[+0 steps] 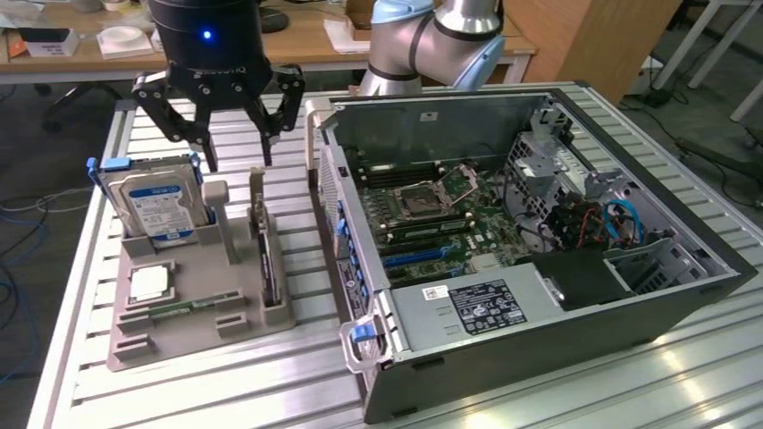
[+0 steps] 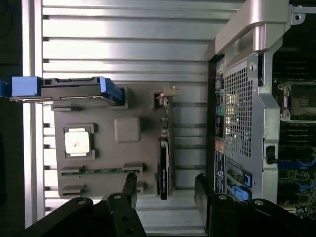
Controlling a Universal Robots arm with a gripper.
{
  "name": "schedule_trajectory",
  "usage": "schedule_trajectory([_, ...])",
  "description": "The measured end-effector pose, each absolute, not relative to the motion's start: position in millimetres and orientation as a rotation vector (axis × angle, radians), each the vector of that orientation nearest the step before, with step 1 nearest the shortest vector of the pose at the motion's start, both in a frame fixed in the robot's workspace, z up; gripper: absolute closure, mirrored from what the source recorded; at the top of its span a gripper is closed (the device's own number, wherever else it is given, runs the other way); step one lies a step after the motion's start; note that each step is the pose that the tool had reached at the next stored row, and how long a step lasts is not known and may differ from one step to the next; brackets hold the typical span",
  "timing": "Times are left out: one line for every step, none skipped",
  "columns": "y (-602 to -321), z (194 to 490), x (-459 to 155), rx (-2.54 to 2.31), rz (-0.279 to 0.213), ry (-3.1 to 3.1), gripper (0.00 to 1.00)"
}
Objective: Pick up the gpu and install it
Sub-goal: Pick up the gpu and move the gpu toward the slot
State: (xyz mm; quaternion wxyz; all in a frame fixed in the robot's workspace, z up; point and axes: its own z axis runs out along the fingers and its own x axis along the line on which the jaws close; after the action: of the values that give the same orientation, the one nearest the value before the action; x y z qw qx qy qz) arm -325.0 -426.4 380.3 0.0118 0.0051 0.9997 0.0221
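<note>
Exterior view: we are hovering our pincer point(image 1: 238, 161), jaws wide and empty, above the gpu point(image 1: 268, 268) in its holder point(image 1: 179, 335).

Grey holder point(image 1: 179, 344) carries a hard drive point(image 1: 155, 206), CPU point(image 1: 148, 282), RAM stick point(image 1: 170, 311) — open computer case point(image 1: 537, 366) just beside.

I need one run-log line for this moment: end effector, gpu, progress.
end effector: open, over gpu | gpu: upright in grey holder, not held | install: not done

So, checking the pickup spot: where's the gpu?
In the exterior view, the gpu stands on edge in the grey holder, between the hard drive and the case.
</note>
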Motion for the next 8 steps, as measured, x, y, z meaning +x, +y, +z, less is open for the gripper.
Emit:
schedule_trajectory([-427.4, 379.8, -325.0, 0.012, 0.069, 3.117, 0.41])
schedule_trajectory([-428.3, 379.3, -325.0, 0.008, 0.069, 3.117, 0.41])
schedule_trajectory([-429.3, 378.7, -325.0, 0.005, 0.069, 3.117, 0.41])
schedule_trajectory([-430.6, 378.1, -325.0, 0.002, 0.069, 3.117, 0.41])
schedule_trajectory([-431.8, 377.5, -325.0, -0.001, 0.069, 3.118, 0.41])
schedule_trajectory([-433.2, 376.9, -325.0, -0.005, 0.069, 3.118, 0.41])
schedule_trajectory([-434.7, 376.3, -325.0, -0.008, 0.069, 3.118, 0.41])
schedule_trajectory([-436.1, 375.6, -325.0, -0.012, 0.069, 3.118, 0.41])
